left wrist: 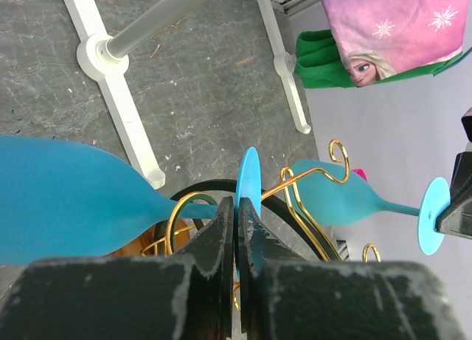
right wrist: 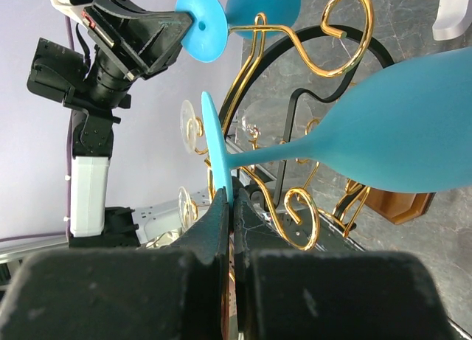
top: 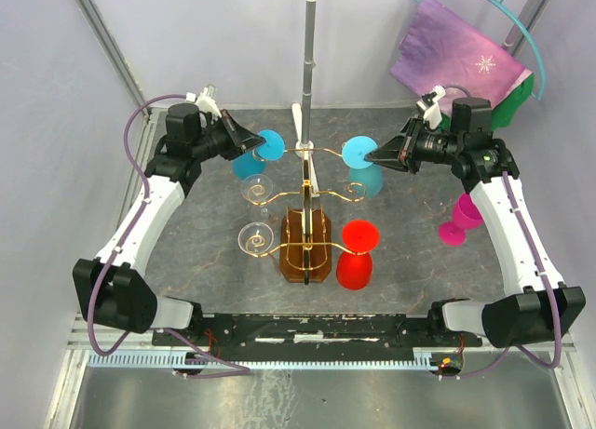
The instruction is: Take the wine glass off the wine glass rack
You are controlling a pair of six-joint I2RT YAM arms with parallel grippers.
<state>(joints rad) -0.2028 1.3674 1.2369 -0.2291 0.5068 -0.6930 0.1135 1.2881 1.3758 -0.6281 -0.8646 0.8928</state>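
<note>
Feet pinched at the wine glass rack (top: 305,248)
Left blue glass (left wrist: 66,200) is gripped by left tool (left wrist: 236,207), right blue glass (right wrist: 398,133) by right tool (right wrist: 230,200).

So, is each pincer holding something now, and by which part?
Yes. The left pincer pinches the left blue glass by its round foot; the right pincer pinches the right blue glass likewise.
</note>
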